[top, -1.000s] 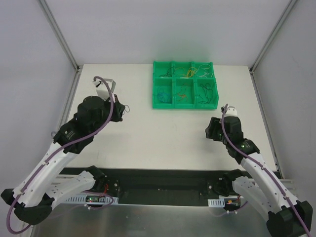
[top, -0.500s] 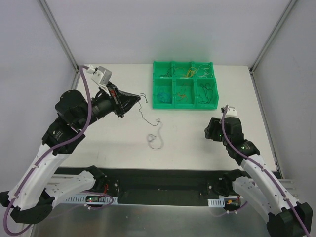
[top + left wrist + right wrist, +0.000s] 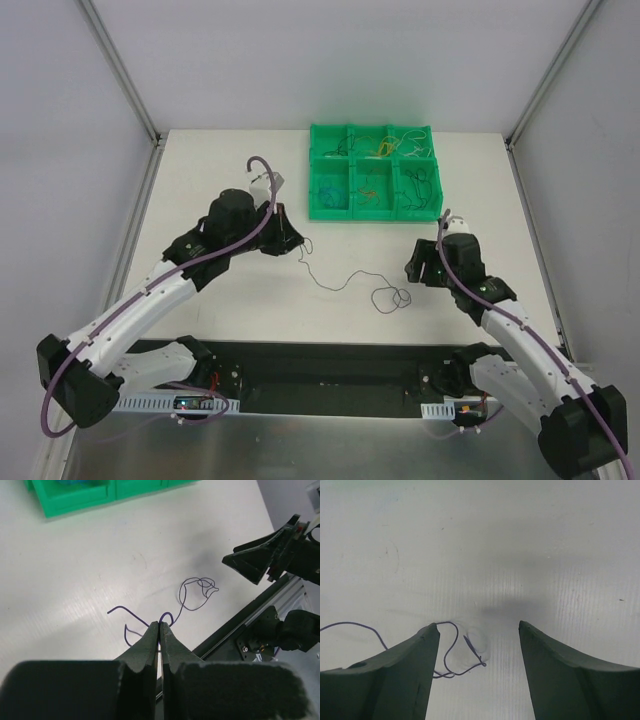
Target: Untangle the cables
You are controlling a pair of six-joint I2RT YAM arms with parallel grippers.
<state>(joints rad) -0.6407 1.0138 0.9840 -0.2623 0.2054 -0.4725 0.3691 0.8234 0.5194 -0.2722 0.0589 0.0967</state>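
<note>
So, left gripper (image 3: 158,625) is pinching the purple cable (image 3: 345,284) — jaws clamped tight on it. Right gripper (image 3: 478,626) is hovering open-jawed over its curled end.

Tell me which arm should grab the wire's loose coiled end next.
Right. The right gripper, open, is right by the coil; the left gripper is shut on the other end of the wire.

Arms (image 3: 160,290): white links, black joints, purple hoses (image 3: 47,405); tool fingers (image 3: 395,680) dark, tapered.

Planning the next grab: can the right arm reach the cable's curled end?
Probably yes: the right gripper hangs open just above the curled end of the cable, nothing between them.
</note>
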